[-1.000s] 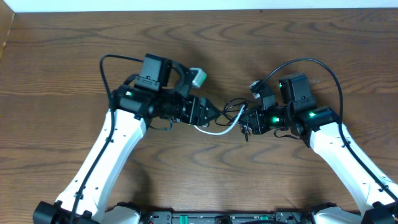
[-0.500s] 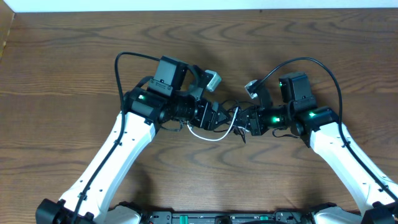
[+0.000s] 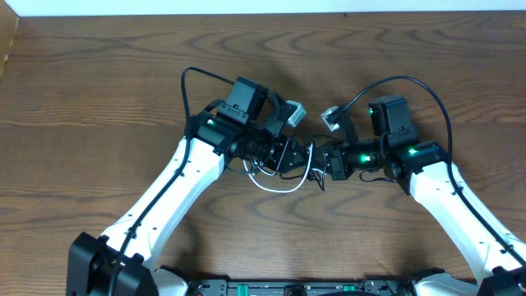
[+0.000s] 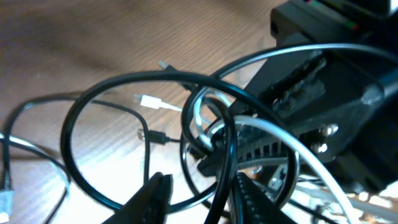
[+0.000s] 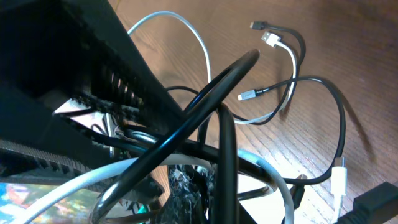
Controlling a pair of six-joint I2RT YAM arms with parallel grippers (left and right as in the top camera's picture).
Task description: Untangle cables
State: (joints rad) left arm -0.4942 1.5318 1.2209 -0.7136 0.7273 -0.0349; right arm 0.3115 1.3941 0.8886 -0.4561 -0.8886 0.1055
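A thin white cable [image 3: 279, 187] and a thin black cable [image 3: 315, 176] hang tangled between my two grippers at mid-table. My right gripper [image 3: 323, 161] is shut on the bunched loops; in the right wrist view the white cable [image 5: 186, 25] and the black cable [image 5: 329, 93] spill from the gripper [image 5: 193, 186], their plugs hanging above the wood. My left gripper [image 3: 299, 155] is almost touching the right one. In the left wrist view its jaws [image 4: 202, 199] stand apart, with a black loop [image 4: 106, 93] passing between them and the white cable [image 4: 193, 118] just beyond.
The wooden table [image 3: 99, 99] spreads around both arms. Thick black arm wires [image 3: 411, 82] arc over the left wrist [image 3: 193, 78] and the right wrist. The table's back edge runs along the top of the overhead view.
My left arm has moved right, up to the right gripper. The white loop has gone slack and sags toward the front. The right arm has barely moved.
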